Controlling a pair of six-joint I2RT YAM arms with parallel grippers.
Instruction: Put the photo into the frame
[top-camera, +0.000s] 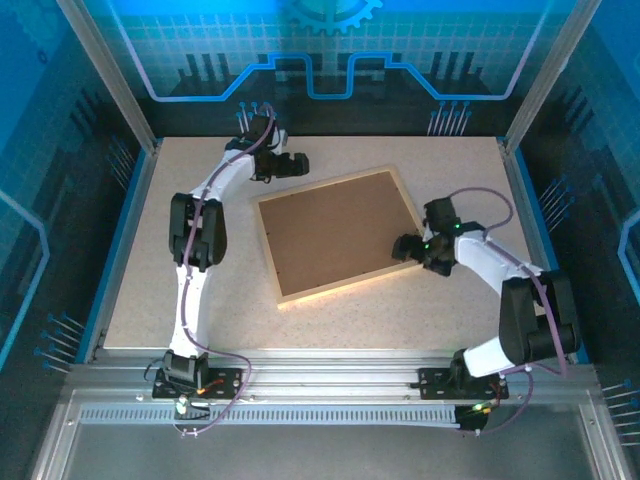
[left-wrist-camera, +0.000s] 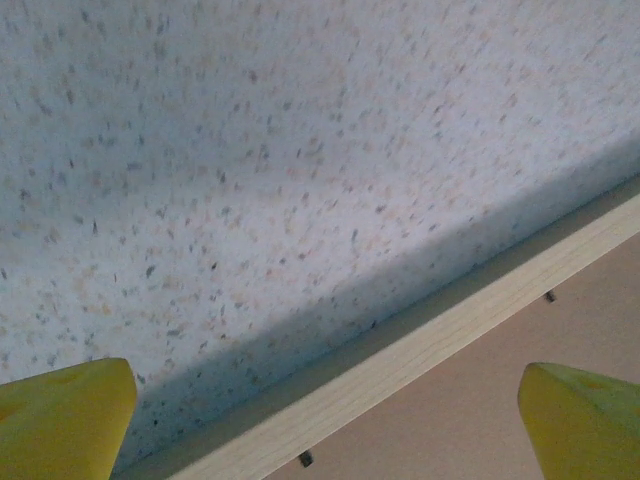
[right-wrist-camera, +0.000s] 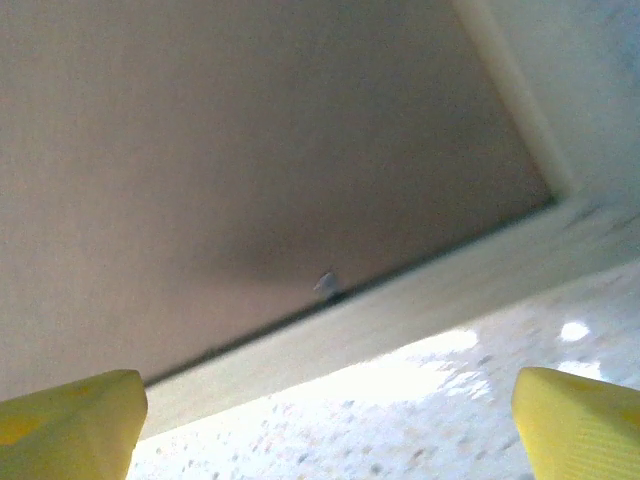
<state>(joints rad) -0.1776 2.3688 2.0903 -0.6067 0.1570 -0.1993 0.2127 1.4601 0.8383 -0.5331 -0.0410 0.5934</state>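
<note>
A speckled pale worktop (top-camera: 150, 290) stretched across the blue-lit cell, and the frame (top-camera: 340, 281) lay flat near its middle, turned slightly so that its corners pointed off the square. It was a large rectangle of thin, light wooden rails, lying back upward. A plain brown backing board (top-camera: 335, 232) filled the whole opening, and nothing under the board could be seen. The near rail caught the light and looked almost cream.

Two white arms reached in from the near edge. The left arm (top-camera: 195, 235) curved round to the far left corner of the frame, and the right arm (top-camera: 500, 270) bent in toward its right side. The left pincer (top-camera: 298, 165) hovered just beyond the far rail with its yellow fingers (left-wrist-camera: 65, 420) spread wide apart, gripping nothing. From its wrist camera the pale rail crossed the picture on a slant, with speckled worktop on one side and brown board on the other.

The right pincer (top-camera: 405, 248) sat just beside the near right corner of the frame. Its yellow fingers (right-wrist-camera: 70, 425) likewise stood wide apart and empty. A small metal tab (right-wrist-camera: 325, 284) jutted from the inner edge of the rail over the board, in soft focus.
</note>
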